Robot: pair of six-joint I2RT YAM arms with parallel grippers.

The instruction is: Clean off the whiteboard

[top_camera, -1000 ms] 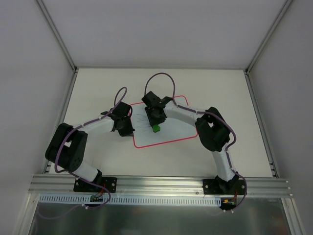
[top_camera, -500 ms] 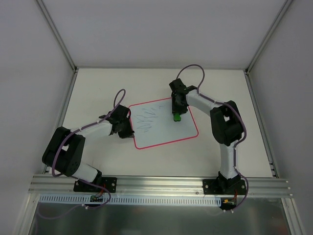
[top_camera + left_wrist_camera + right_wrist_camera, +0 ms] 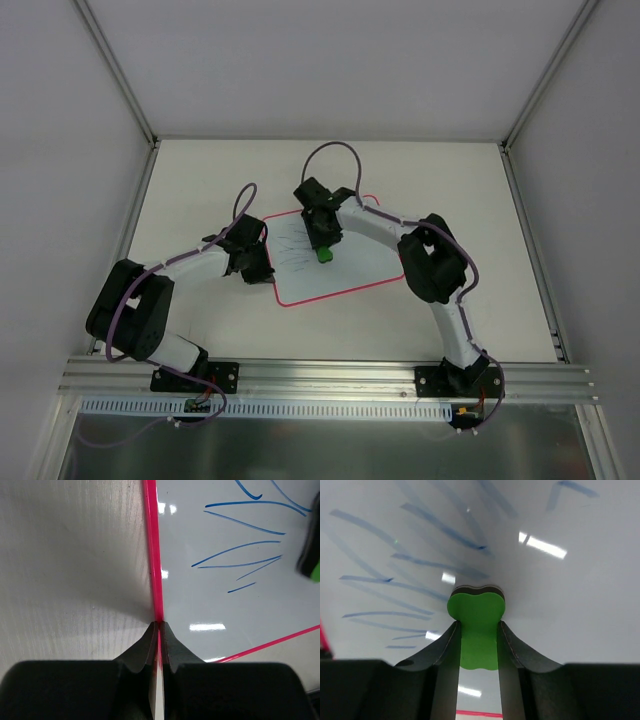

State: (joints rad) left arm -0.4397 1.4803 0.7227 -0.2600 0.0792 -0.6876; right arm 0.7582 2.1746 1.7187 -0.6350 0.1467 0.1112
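The whiteboard [image 3: 350, 265] lies flat on the table, pale surface with a red rim, with blue pen strokes [image 3: 292, 250] on its left part. My left gripper [image 3: 262, 270] is shut on the board's left rim [image 3: 155, 580]; the strokes show in the left wrist view [image 3: 240, 560]. My right gripper [image 3: 322, 247] is shut on a small green eraser block [image 3: 322, 256], pressed on the board beside the strokes. In the right wrist view the green eraser [image 3: 476, 625] sits between the fingers, its dark felt face on the board [image 3: 580, 580], with blurred blue strokes [image 3: 420, 555] to its left.
The white table [image 3: 200, 180] is walled by grey panels with metal posts at the back corners. An aluminium rail [image 3: 330, 375] runs along the near edge where both arm bases are bolted. Purple cables loop above each wrist.
My right gripper with the green eraser swept right across the board, then back left onto the pen strokes. The board shifted slightly. The left gripper stayed clamped on the rim.
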